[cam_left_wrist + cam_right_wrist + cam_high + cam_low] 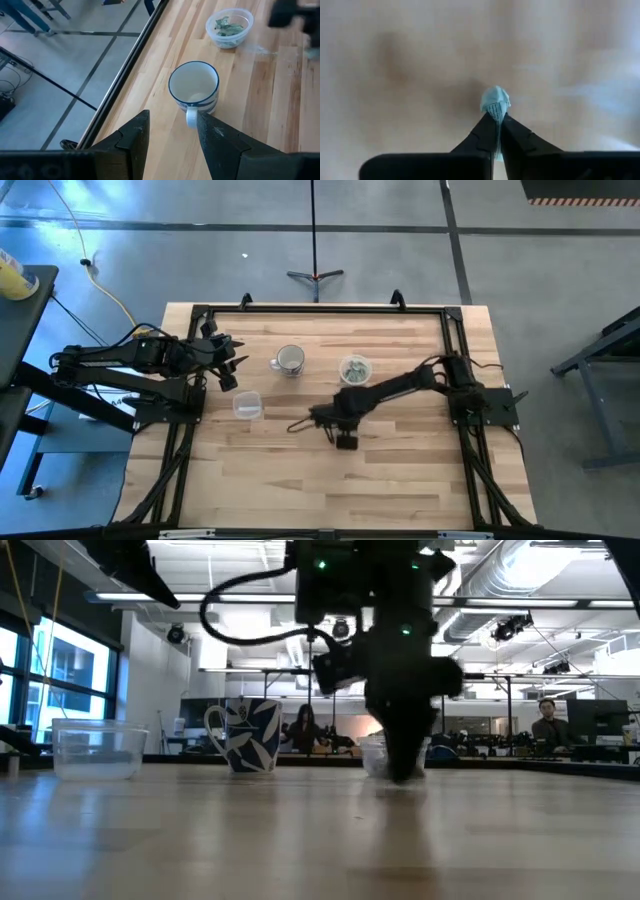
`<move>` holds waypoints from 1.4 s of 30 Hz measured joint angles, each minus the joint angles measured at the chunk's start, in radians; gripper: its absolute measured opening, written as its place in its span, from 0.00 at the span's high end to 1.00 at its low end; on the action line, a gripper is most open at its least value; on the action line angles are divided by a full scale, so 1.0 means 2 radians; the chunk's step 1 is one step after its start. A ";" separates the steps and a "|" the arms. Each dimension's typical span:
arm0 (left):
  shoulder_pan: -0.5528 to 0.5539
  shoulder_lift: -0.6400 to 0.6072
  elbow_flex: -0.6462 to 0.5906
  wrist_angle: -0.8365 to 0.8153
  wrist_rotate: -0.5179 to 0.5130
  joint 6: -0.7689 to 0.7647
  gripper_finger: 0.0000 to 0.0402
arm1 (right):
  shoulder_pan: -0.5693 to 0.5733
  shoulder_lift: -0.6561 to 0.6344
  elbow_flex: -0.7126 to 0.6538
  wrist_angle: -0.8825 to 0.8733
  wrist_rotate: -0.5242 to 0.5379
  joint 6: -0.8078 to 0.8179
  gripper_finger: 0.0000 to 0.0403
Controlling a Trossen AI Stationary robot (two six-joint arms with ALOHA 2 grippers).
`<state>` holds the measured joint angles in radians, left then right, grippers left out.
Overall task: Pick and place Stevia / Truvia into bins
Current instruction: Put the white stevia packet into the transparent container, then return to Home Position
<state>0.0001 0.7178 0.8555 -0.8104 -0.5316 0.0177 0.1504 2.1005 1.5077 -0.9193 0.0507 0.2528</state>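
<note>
the right end effector point(497, 117) is pinched shut on a pale green paper sweetener packet point(495, 102) with fine, unreadable print, low over the blond wooden worktop point(400, 470). at its 1 o'clock in the high view sits the round clear cup point(355, 368), already holding green packets. a blue-rimmed mug point(289, 360) and a squarish clear tub point(247, 405) stand at its 10 o'clock. the left end effector point(172, 132) waits open by the mug.

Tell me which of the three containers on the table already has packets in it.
The small round clear cup, nearest the right arm, holds green-and-white packets. The handled mug and the squarish clear tub look empty.
</note>
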 joint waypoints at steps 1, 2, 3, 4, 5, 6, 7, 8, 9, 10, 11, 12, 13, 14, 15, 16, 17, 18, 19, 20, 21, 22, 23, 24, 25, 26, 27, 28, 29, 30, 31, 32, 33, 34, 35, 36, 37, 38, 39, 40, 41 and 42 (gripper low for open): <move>0.000 0.000 0.000 0.000 0.000 0.000 0.50 | -0.006 -0.003 0.013 -0.018 0.017 0.010 0.96; 0.000 0.000 0.000 0.000 0.000 0.000 0.50 | -0.012 -0.009 0.031 -0.032 0.038 0.015 0.96; 0.000 0.000 0.000 0.000 0.000 0.000 0.50 | -0.019 -0.025 0.046 -0.037 0.061 0.018 0.97; 0.000 0.000 0.000 0.000 0.000 0.000 0.50 | -0.027 -0.042 0.061 -0.042 0.079 0.021 0.98; 0.000 0.000 0.000 0.000 0.000 0.000 0.50 | -0.036 -0.058 0.071 -0.047 0.098 0.022 0.99; 0.000 0.000 0.000 0.000 0.000 0.000 0.50 | -0.046 -0.072 0.074 -0.058 0.111 0.022 0.99; 0.000 0.000 0.000 0.000 0.000 0.000 0.50 | -0.057 -0.082 0.071 -0.066 0.117 0.024 0.99; 0.000 0.000 0.000 0.000 0.000 0.000 0.50 | -0.070 -0.091 0.064 -0.071 0.125 0.026 0.98; 0.000 0.000 0.000 0.000 0.000 0.000 0.50 | -0.085 -0.096 0.055 -0.072 0.129 0.028 0.98; 0.000 0.000 0.000 0.000 0.000 0.000 0.50 | -0.101 -0.100 0.044 -0.072 0.126 0.028 0.98; 0.000 0.000 0.000 0.000 0.000 0.000 0.50 | -0.116 -0.103 0.035 -0.071 0.120 0.026 0.98; 0.000 0.000 0.000 0.000 0.000 0.000 0.50 | -0.131 -0.107 0.026 -0.072 0.112 0.017 0.99; 0.000 0.000 0.000 0.000 0.000 0.000 0.50 | -0.144 -0.109 0.018 -0.072 0.108 0.000 0.99; 0.000 0.000 0.000 0.000 0.000 0.000 0.50 | -0.155 -0.109 0.010 -0.065 0.107 -0.019 0.99; 0.000 0.000 0.000 0.000 0.000 0.000 0.50 | -0.164 -0.106 0.000 -0.050 0.110 -0.034 0.99; 0.000 0.000 0.000 0.000 0.000 0.000 0.50 | -0.172 -0.103 -0.011 -0.035 0.115 -0.048 0.97; 0.000 0.000 0.000 0.000 0.000 0.000 0.50 | -0.181 -0.098 -0.020 -0.028 0.111 -0.062 0.95; 0.000 0.000 0.000 0.000 0.000 0.000 0.50 | -0.187 -0.093 -0.027 -0.024 0.098 -0.073 0.92; 0.000 0.000 0.000 0.000 0.000 0.000 0.50 | -0.192 -0.092 -0.031 -0.021 0.084 -0.082 0.89; 0.000 0.000 0.000 0.000 0.000 0.000 0.50 | -0.196 -0.093 -0.034 -0.017 0.074 -0.090 0.85; 0.000 0.000 0.000 0.000 0.000 0.000 0.50 | -0.198 -0.095 -0.037 -0.016 0.068 -0.094 0.81; 0.000 0.000 0.000 0.000 0.000 0.000 0.50 | -0.198 -0.096 -0.041 -0.017 0.068 -0.098 0.77; 0.000 0.000 0.000 0.000 0.000 0.000 0.50 | -0.198 -0.096 -0.043 -0.025 0.075 -0.103 0.73; 0.000 0.000 0.000 0.000 0.000 0.000 0.50 | -0.196 -0.096 -0.045 -0.032 0.084 -0.107 0.69; 0.000 0.000 0.000 0.000 0.000 0.000 0.50 | -0.191 -0.097 -0.046 -0.032 0.093 -0.112 0.65; 0.000 0.000 0.000 0.000 0.000 0.000 0.50 | -0.185 -0.104 -0.046 -0.024 0.099 -0.116 0.61; 0.000 0.000 0.000 0.000 0.000 0.000 0.50 | -0.178 -0.118 -0.045 -0.012 0.106 -0.120 0.58; 0.000 0.000 0.000 0.000 0.000 0.000 0.50 | -0.170 -0.135 -0.044 -0.001 0.109 -0.124 0.56; 0.000 0.000 0.000 0.000 0.000 0.000 0.50 | -0.160 -0.152 -0.043 0.011 0.114 -0.126 0.54; 0.000 0.000 0.000 0.000 0.000 0.000 0.50 | -0.150 -0.171 -0.043 0.022 0.116 -0.125 0.52; 0.000 0.000 0.000 0.000 0.000 0.000 0.50 | -0.141 -0.187 -0.043 0.029 0.116 -0.117 0.51; 0.000 0.000 0.000 0.000 0.000 0.000 0.50 | -0.133 -0.203 -0.043 0.030 0.112 -0.102 0.50; 0.000 0.000 0.000 0.000 0.000 0.000 0.50 | -0.126 -0.217 -0.043 0.025 0.102 -0.081 0.50; 0.000 0.000 0.000 0.000 0.000 0.000 0.50 | -0.119 -0.229 -0.043 0.015 0.096 -0.052 0.50; 0.000 0.000 0.000 0.000 0.000 0.000 0.50 | -0.112 -0.242 -0.043 0.000 0.100 -0.020 0.51; 0.000 0.000 0.000 0.000 0.000 0.000 0.50 | -0.106 -0.254 -0.045 -0.017 0.113 0.013 0.51; 0.000 0.000 0.000 0.000 0.000 0.000 0.50 | -0.100 -0.266 -0.052 -0.028 0.129 0.048 0.52; 0.000 0.000 0.000 0.000 0.000 0.000 0.50 | -0.095 -0.281 -0.063 -0.036 0.139 0.079 0.52; 0.000 0.000 0.000 0.000 0.000 0.000 0.50 | -0.091 -0.295 -0.079 -0.035 0.140 0.104 0.53; 0.000 0.000 0.000 0.000 0.000 0.000 0.50 | -0.086 -0.310 -0.096 -0.025 0.136 0.123 0.53; 0.000 0.000 0.000 0.000 0.000 0.000 0.50 | -0.081 -0.326 -0.115 -0.011 0.131 0.134 0.54; 0.000 0.000 0.000 0.000 0.000 0.000 0.50 | -0.076 -0.341 -0.136 0.002 0.124 0.141 0.54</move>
<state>0.0000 0.7177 0.8555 -0.8104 -0.5316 0.0177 -0.0013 1.4182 1.2357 -0.9147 0.2978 0.5342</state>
